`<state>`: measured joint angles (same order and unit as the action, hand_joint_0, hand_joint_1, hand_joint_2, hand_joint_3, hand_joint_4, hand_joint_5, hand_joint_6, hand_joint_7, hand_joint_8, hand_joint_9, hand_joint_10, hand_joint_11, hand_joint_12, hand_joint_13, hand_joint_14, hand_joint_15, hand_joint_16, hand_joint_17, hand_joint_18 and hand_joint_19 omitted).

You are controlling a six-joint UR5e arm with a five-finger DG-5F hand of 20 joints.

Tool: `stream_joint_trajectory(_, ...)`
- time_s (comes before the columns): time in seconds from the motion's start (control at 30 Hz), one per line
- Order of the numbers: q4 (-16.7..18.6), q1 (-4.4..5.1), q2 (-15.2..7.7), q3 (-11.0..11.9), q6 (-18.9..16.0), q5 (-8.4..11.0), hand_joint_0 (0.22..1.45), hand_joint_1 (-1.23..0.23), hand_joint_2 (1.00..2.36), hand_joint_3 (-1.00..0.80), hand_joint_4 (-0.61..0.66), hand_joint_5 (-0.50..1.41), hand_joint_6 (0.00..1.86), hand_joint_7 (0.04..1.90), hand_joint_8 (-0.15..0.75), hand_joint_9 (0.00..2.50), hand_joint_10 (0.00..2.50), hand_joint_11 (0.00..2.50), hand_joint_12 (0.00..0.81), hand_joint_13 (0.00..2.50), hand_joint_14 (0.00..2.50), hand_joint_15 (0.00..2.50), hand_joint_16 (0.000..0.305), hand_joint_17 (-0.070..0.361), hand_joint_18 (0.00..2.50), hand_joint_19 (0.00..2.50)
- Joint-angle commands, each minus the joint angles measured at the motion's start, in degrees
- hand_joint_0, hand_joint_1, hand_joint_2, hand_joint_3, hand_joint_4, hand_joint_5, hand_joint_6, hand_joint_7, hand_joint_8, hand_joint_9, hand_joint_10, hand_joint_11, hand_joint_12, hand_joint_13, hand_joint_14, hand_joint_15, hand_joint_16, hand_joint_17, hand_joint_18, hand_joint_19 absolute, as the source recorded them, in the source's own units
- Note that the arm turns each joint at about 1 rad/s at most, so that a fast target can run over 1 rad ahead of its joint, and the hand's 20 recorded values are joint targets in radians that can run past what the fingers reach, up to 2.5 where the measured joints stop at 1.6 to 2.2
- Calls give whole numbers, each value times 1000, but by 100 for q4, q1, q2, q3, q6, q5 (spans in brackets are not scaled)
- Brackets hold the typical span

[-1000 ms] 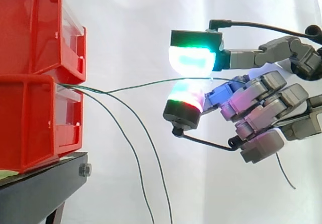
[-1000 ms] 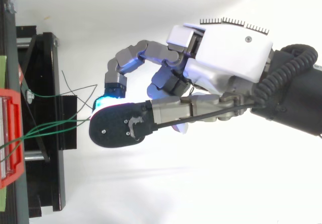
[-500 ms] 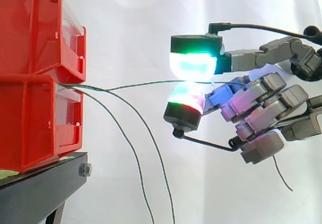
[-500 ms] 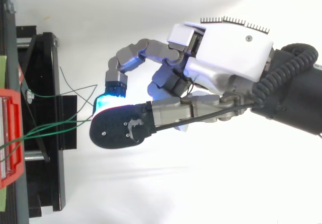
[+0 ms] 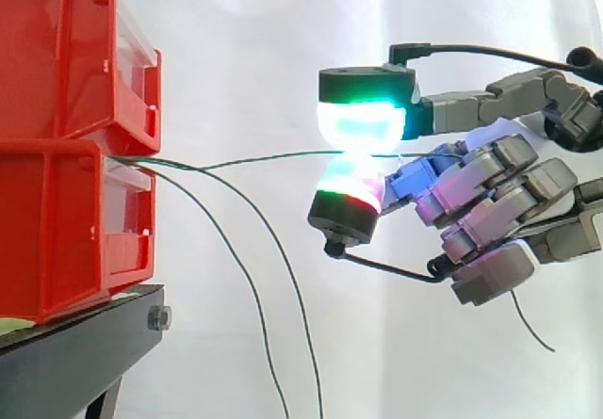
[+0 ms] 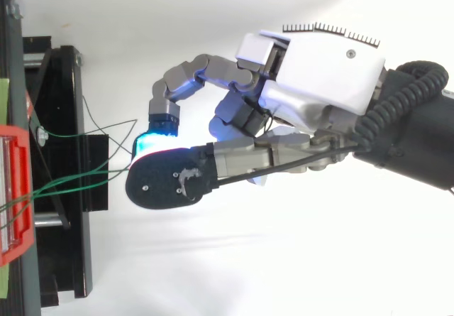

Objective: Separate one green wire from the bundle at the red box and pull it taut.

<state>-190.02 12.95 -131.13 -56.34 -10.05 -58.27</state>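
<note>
Now the hand [image 6: 312, 67] pinches one thin green wire [image 5: 264, 159] between glowing pads [image 5: 358, 122] near glossy red bins [image 5: 66, 155].

The hand [image 6: 319, 67] is reached in from the right, a green wire [image 5: 264, 158] pinched between two glowing fingertips [image 5: 358, 120], upper on lower, remaining fingers curled behind.

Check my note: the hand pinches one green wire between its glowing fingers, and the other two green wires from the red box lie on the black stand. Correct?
One slip. The hand does pinch one green wire between its fingers, but the other two wires do not lie on the black stand: the side view shows them hanging down free from the red box.
</note>
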Motion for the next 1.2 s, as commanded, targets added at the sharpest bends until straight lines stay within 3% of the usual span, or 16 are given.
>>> stream_joint_trajectory(0.0, 9, -20, 0, 0, 82, 0, 633, -770, 1019, -82, 3, -131, 918, 1198, 281, 1332, 1438, 1264, 368, 1333, 2259, 801, 59, 133, 1275, 1216)
stream_joint_trajectory(0.13, 17, -46, 0, 0, 223, 0, 638, -773, 1018, -105, 17, -131, 918, 1174, 278, 1337, 1424, 1277, 368, 1334, 2253, 807, 58, 131, 1268, 1218)
stream_joint_trajectory(0.27, 132, -64, 0, 0, 372, 0, 590, -653, 1010, -383, 118, -142, 900, 1098, 252, 1326, 1327, 1359, 341, 1300, 2243, 833, 52, 116, 1207, 1261)
stream_joint_trajectory(0.43, 246, -82, 0, 0, 522, 53, 572, -611, 1005, -450, 132, -142, 890, 1116, 254, 1333, 1315, 1366, 340, 1296, 2250, 845, 53, 119, 1213, 1255)
stream_joint_trajectory(0.63, 360, -82, 0, 0, 636, 97, 599, -585, 1010, -395, 131, -139, 884, 1136, 250, 1344, 1290, 1366, 337, 1294, 2248, 831, 51, 116, 1212, 1261)
stream_joint_trajectory(0.83, 369, -99, 0, 0, 645, 97, 601, -629, 1019, -224, 107, -136, 894, 1177, 255, 1345, 1284, 1392, 341, 1299, 2227, 847, 52, 117, 1211, 1262)
stream_joint_trajectory(0.97, 369, -108, 0, 0, 645, 97, 600, -672, 1017, -122, 99, -126, 903, 1167, 297, 1367, 1388, 1279, 379, 1352, 2246, 773, 63, 142, 1292, 1198)
stream_joint_trajectory(1.17, 369, -108, 0, 0, 645, 97, 606, -697, 1015, -98, 76, -121, 906, 1157, 307, 1376, 1397, 1251, 388, 1364, 2234, 779, 65, 146, 1306, 1181)
